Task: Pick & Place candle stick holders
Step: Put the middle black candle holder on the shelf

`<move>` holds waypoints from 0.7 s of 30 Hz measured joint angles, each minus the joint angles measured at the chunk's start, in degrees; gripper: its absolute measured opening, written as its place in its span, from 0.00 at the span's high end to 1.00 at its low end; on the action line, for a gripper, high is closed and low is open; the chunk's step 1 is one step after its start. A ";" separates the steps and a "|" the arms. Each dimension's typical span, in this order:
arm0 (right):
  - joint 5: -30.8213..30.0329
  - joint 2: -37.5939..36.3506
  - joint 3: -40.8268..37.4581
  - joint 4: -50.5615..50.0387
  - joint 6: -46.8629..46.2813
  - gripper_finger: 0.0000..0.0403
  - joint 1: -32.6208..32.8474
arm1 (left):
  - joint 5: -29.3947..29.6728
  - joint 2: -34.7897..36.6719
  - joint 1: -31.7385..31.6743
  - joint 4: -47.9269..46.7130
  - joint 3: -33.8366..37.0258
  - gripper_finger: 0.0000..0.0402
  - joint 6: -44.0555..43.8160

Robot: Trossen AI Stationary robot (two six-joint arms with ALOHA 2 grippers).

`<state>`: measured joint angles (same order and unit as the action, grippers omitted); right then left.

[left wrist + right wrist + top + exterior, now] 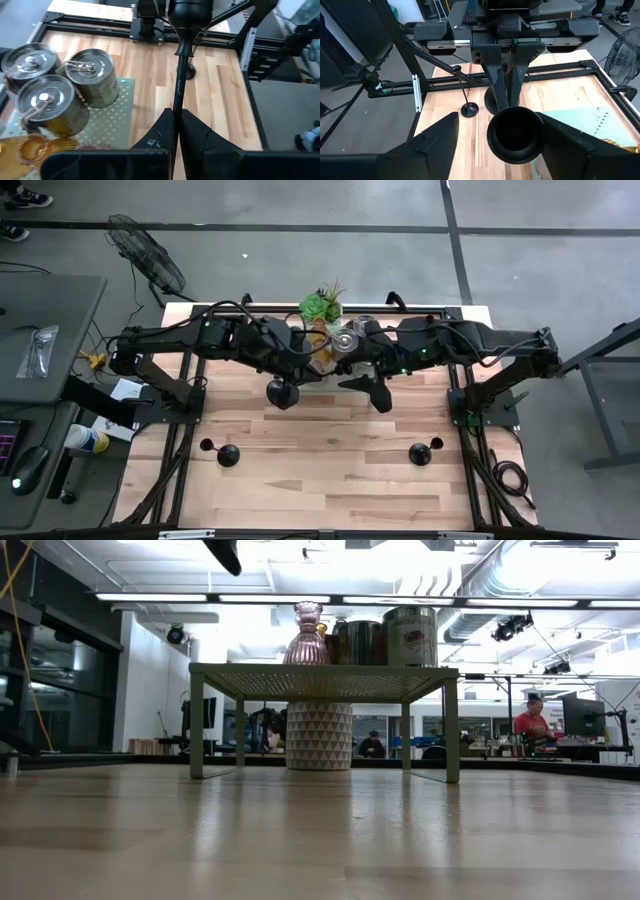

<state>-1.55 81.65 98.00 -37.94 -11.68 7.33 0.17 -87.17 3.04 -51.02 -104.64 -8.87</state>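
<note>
My left gripper (278,378) is shut on a black candle stick holder (180,65) with a thin stem and a round base (281,393), above the middle of the table. My right gripper (368,390) is open and empty to its right, apart from it. In the right wrist view the holder's hollow cup shows between my open fingers. Two more black holders (228,455) (420,453) are on the bare wood nearer the front. Three silvery cylindrical holders (45,95) and an amber glass one (35,147) stand on the pale green stand (112,125). My left gripper pinches the holder's thin stem (177,102) between its two fingers, at the end away from the base. The fingers come from above, slanting toward the right, and the stem runs on beyond their tips. The holder is lifted clear, its base (189,12) at the lower end.
The green spiky plant (322,304) in a white patterned pot (318,735) stands at the far middle, by the stand (320,680). A pinkish glass piece (307,635) is on the stand. Black frame rails (455,420) run along the table's sides. Bare wood lies toward the near edge.
</note>
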 joint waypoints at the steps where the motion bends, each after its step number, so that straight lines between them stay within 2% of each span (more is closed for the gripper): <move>1: -0.01 -0.21 0.00 -0.13 0.00 0.38 0.00 | 0.68 0.29 0.01 -0.14 0.00 1.00 0.07; 7: -0.18 -2.53 -0.02 -0.20 -0.02 0.32 -0.02 | 5.19 2.29 0.01 -2.47 0.02 1.00 -0.03; 13: -1.56 -6.50 0.02 -1.14 0.21 0.32 0.07 | 14.53 4.56 -0.12 -4.45 0.07 1.00 1.07; 21: -6.05 -10.44 0.04 -4.84 1.27 0.33 0.07 | 23.46 7.66 -0.15 -2.10 1.64 1.00 4.73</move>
<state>-7.60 71.21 98.04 -42.77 -10.41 7.40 23.64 -79.52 2.89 -53.12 -103.00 -4.14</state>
